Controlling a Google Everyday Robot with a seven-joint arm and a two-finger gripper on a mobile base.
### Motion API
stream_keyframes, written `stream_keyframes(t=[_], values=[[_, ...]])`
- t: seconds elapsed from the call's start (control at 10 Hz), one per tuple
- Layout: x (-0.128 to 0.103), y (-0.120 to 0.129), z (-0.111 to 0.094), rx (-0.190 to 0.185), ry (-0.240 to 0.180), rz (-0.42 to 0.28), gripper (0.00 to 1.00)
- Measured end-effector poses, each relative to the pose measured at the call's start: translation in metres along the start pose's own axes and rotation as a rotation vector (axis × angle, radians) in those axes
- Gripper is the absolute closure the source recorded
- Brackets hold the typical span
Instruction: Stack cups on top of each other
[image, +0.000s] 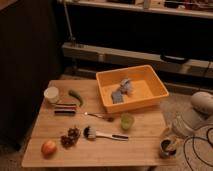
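Note:
The pale green plastic cup (127, 121) stands upright on the wooden table (145, 155), just in front of the yellow bin. The dark steel cup (165, 146) sits at the table's front right corner. My gripper (168, 138) reaches in from the right and hangs right at the steel cup, partly covering its top. I cannot tell from this view whether it holds the cup. The pale arm (201, 104) rises behind it, off the table's right edge.
A yellow bin (153, 99) with bluish items stands at the back right. On the left are a white cup (51, 94), a green pepper (76, 96), a dark bar (65, 109), grapes (70, 137) and an apple (48, 147). A brush (102, 133) and a utensil (100, 116) lie mid-table. Cables trail at the right.

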Motion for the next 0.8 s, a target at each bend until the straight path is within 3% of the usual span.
stream_keyframes(t=[0.4, 0.8], values=[[-0.004, -0.009, 0.01, -0.015, 0.02, -0.007, 0.52], [0.008, -0.016, 0.01, -0.007, 0.033, 0.016, 0.52]])
